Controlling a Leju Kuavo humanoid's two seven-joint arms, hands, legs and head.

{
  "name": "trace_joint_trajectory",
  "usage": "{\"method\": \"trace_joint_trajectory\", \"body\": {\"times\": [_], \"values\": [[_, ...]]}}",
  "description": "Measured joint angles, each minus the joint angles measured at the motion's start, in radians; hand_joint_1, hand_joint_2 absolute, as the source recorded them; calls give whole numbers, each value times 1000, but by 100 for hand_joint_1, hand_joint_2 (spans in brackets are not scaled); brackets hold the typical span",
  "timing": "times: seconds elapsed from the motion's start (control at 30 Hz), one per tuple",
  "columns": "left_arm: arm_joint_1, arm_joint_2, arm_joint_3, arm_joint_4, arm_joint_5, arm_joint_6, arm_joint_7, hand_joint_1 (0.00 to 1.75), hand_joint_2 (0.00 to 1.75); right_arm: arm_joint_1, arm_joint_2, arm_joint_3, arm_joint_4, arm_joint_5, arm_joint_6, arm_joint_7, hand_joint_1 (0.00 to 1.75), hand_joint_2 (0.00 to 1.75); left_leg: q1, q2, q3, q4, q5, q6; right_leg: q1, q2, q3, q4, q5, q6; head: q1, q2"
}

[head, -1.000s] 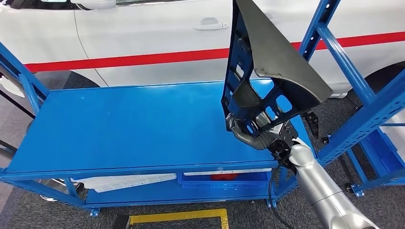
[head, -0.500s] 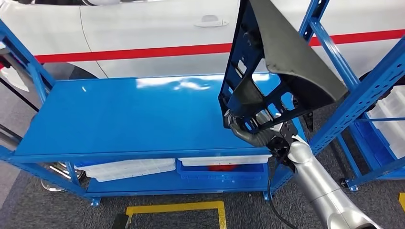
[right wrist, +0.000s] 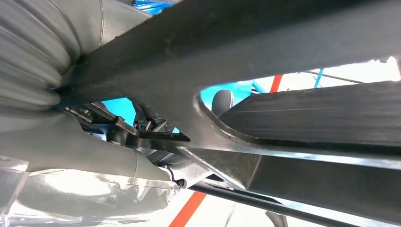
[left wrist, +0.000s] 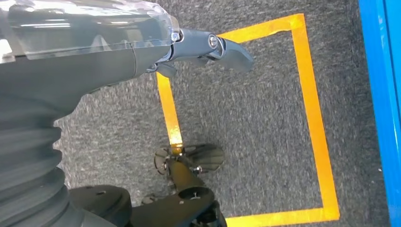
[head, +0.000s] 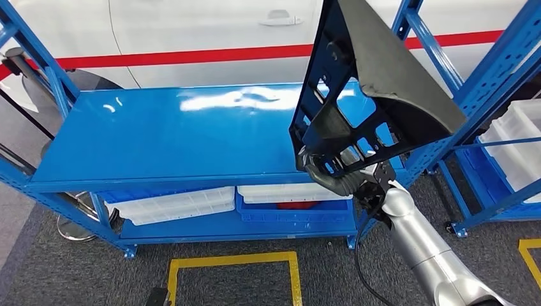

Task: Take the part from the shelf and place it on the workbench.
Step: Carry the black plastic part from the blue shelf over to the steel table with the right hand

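Fingers of my right hand (head: 341, 175) grip the black part (head: 370, 95) upright above the blue surface (head: 172, 140); my left hand (left wrist: 94, 61) hangs, grasp unclear.

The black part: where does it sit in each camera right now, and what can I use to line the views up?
Head view: the black part stands upright at centre-right, above the blue workbench, gripped at its lower end by the right hand.
Left wrist view: not in it; this camera looks at grey carpet and yellow floor tape.
Right wrist view: the part's dark ribs cross the picture, very close.
Shared landmark: the blue workbench, glimpsed through the part's openings.
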Motion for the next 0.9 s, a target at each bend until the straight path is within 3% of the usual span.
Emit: {"method": "trace_joint_trajectory", "body": {"times": [0.07,0.1,0.17,0.2,0.23,0.27,0.33,0.4,0.47,0.53,0.57,0.6,0.67,0.7,0.73,0.77,0.8,0.83,0.9], "values": [[4,1,0,0,0,0,0,0,175,1,0,2,0,1,0,-2,175,175,3,-2,-15,18,-26,-12,-4,-3,-15,-7,20,-16,0,0],[6,1,0,0,0,0,0,0,175,1,0,3,1,1,0,-3,175,175,6,-3,-29,52,-64,-18,-7,-5,-26,-9,32,-23,0,0],[8,1,0,0,-2,-1,0,0,175,1,1,5,1,2,-1,-4,175,175,12,-3,-62,171,-162,-27,-7,-5,-53,-9,54,-29,0,0],[8,1,0,0,-3,-2,1,0,175,2,1,6,2,3,-1,-4,175,175,15,-3,-72,231,-192,-31,-6,-5,-69,-9,66,-28,0,0],[8,1,0,0,-4,-2,1,0,175,2,1,6,3,4,-2,-5,175,175,17,-3,-71,271,-199,-33,-7,-5,-84,-8,77,-26,0,0],[8,1,0,0,-5,-2,3,0,175,2,1,6,5,5,-2,-5,175,175,19,-3,-54,277,-183,-35,-7,-5,-98,-8,88,-23,0,0],[7,1,0,0,-7,-2,6,0,175,1,1,6,7,6,-2,-5,175,175,21,-3,31,191,-134,-35,-10,-5,-123,-7,109,-15,0,0],[5,1,0,0,-7,-2,7,0,175,-3,1,5,6,7,-3,-7,175,175,17,-6,134,51,-135,-27,-11,-5,-136,-7,128,-2,0,0],[4,1,0,0,-7,0,8,0,175,-9,1,5,7,8,-2,-8,175,175,10,-10,171,-16,-152,-13,-12,-6,-137,-13,146,12,0,0],[5,1,0,0,-5,0,8,0,175,-17,1,6,9,9,-1,-8,175,175,10,-9,160,-25,-133,4,-13,-5,-138,-22,158,26,1,0],[5,1,0,0,-5,0,8,0,175,-20,1,7,11,10,-1,-8,175,175,11,-6,152,-28,-120,14,-12,-4,-146,-11,141,29,1,0],[4,1,0,0,-4,0,7,0,175,-24,0,7,13,11,-1,-8,175,175,12,-4,141,-32,-105,23,-12,-3,-159,17,106,31,1,0],[3,1,1,0,-4,0,7,0,175,-29,0,9,18,11,-1,-7,175,175,8,-1,113,-33,-79,36,-11,-3,-192,135,4,28,1,0],[4,1,1,0,-3,0,7,0,175,-30,0,10,20,11,0,-7,175,175,5,-1,97,-32,-68,38,-10,-3,-205,201,-30,27,1,0],[4,1,1,0,-3,0,7,0,175,-30,0,11,24,12,0,-7,175,175,1,-1,81,-30,-57,40,-8,-3,-209,250,-42,26,1,0],[5,1,1,0,-3,-1,7,0,175,-29,0,13,27,12,0,-7,175,175,-2,-2,65,-28,-46,40,-5,-3,-198,269,-33,23,1,0],[6,1,1,0,-2,-1,7,0,175,-29,0,14,30,12,0,-7,175,175,-5,-2,49,-25,-36,41,-1,-3,-170,253,-10,17,1,0],[6,1,1,0,-2,-1,7,0,175,-30,1,16,32,12,1,-7,175,175,-8,-3,34,-21,-27,40,4,-3,-124,203,13,9,1,0],[7,-1,1,0,-1,-1,7,0,175,-35,4,17,34,14,0,-8,175,175,-13,-3,13,-15,-10,36,14,-4,-21,65,12,-8,0,0]]}}
